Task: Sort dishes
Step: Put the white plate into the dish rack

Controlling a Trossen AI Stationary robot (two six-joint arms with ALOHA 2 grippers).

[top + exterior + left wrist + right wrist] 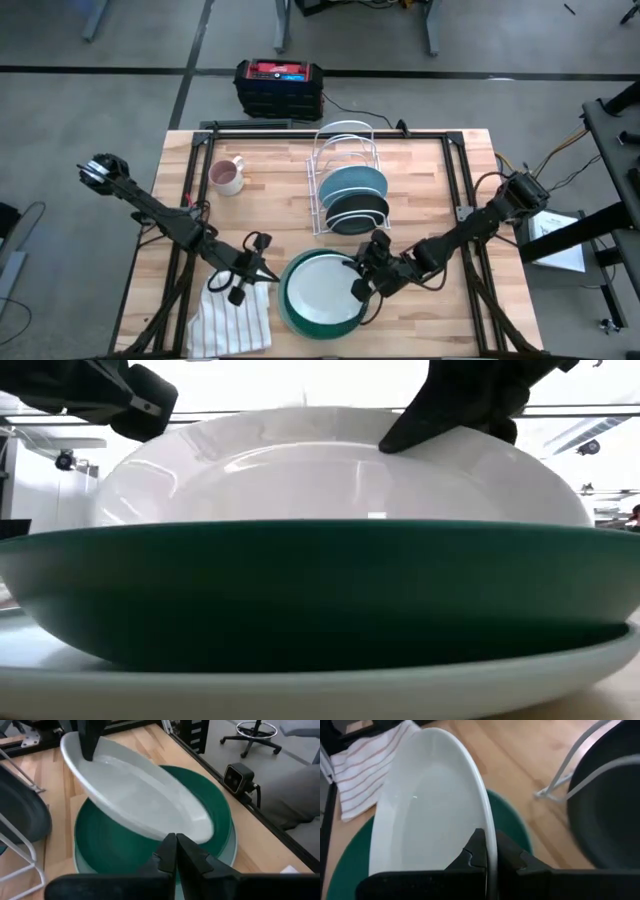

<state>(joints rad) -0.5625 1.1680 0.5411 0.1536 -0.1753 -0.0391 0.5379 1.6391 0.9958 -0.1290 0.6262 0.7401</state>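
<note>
Dark green plate (320,595) fills the low view's foreground, resting on a paler plate (320,690) flat on the tabletop (440,180), and the right pincer (490,865) works just above it: its two fingers are closed down to a narrow gap on the rim of the white plate (430,815), which is tilted, its gripped edge raised and its far edge down inside the green one. Beyond that far edge, the left pincer (176,852) hangs just beside the stack with its fingers pressed together on nothing, and the white striped cloth (235,318) lies under and beside it. Behind the right pincer, farther up the tabletop, a wire rack (345,165) already holds a teal plate (352,184) and a blackish plate (358,210) on edge; a mug (228,176) stands well off to the left arm's side. The step in hand looks like lifting the pale plate clear for the rack; doing it well probably means keeping the grip firm on the glossy rim, raising until the low edge stops dragging on the green plate, then turning it upright before it meets the wires. The right arm reaches in low from the tabletop's right edge, stretched nearly straight, wrist angled downward; the left arm stretches in likewise from the other side.
</note>
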